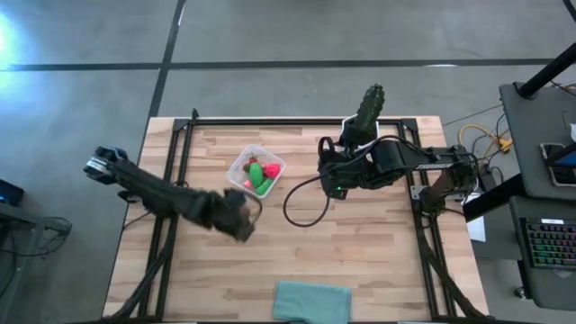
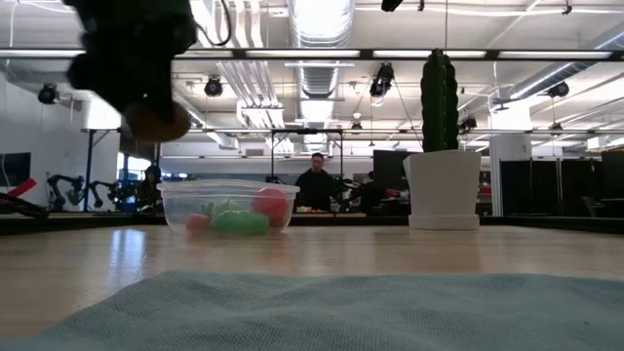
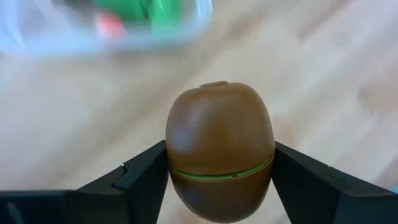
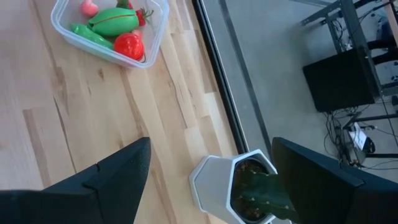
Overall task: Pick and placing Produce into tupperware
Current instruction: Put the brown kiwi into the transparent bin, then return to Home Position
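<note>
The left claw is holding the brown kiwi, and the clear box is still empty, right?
Not quite. The left claw does hold the brown kiwi, but the clear box isn't empty. The right wrist view shows green and red toy produce already lying inside it.

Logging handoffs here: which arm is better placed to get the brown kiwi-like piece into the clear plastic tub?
The left. Its gripper is shut on the brown egg-shaped toy kiwi, close beside the clear square plastic container. The right gripper is open and empty, near the white hexagonal cactus pot.
</note>
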{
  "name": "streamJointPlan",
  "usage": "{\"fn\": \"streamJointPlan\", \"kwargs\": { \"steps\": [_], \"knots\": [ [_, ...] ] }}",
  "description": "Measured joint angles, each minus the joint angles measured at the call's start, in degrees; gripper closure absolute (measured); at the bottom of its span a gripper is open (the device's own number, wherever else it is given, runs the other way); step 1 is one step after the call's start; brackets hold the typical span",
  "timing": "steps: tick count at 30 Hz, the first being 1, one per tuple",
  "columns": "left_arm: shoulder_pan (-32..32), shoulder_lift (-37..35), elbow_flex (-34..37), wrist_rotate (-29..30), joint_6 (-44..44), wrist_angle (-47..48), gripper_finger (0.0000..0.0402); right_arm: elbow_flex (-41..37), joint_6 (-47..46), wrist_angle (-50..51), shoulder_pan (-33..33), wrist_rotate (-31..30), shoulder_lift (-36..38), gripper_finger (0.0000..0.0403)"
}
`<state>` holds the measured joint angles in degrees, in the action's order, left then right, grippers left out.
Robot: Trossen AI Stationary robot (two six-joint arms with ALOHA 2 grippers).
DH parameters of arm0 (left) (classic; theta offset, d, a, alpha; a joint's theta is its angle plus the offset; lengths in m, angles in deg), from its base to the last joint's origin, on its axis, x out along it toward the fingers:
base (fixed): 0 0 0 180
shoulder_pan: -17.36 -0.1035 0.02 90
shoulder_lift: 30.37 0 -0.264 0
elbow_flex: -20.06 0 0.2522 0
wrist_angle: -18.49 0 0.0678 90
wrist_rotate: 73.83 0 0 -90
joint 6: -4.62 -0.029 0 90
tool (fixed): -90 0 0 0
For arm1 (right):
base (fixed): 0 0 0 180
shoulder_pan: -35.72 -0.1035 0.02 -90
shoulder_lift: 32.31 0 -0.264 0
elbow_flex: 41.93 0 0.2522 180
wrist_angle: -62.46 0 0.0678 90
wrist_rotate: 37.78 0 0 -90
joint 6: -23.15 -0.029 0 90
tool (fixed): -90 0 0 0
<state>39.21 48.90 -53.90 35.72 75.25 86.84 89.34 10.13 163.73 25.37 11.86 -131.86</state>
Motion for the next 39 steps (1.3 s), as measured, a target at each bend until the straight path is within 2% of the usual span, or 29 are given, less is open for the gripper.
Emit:
{"fn": "streamJointPlan", "kwargs": {
  "steps": [3,7,11,14,20,27,39],
  "knots": [
    [-6.57,-3.78,0.00,2.14,-7.51,-0.08,0.0154,0.00,-0.31,0.00,0.00,0.00,0.00,0.0077],
    [-18.11,-6.29,0.02,2.08,-21.30,-0.54,0.0153,0.00,-0.76,0.09,-0.20,0.02,0.00,0.0077],
    [-29.31,-5.71,0.18,-4.50,-32.56,-3.90,0.0153,0.00,-3.17,0.66,-0.28,1.12,0.00,0.0077],
    [-33.67,-3.70,0.40,-6.55,-36.37,-5.55,0.0153,0.00,-5.33,1.12,-0.41,2.40,0.00,0.0077],
    [-35.79,0.96,0.22,-7.26,-41.39,-6.42,0.0153,0.00,-9.49,1.49,-1.02,2.84,0.00,0.0077],
    [-36.11,4.20,0.22,-7.29,-44.28,-6.16,0.0148,0.00,-9.94,1.26,-1.01,2.82,0.00,0.0077],
    [-35.76,-0.72,-0.72,-7.32,-45.57,-6.15,0.0062,0.00,-9.00,0.85,-1.01,2.75,0.02,0.0077]
  ]
}}
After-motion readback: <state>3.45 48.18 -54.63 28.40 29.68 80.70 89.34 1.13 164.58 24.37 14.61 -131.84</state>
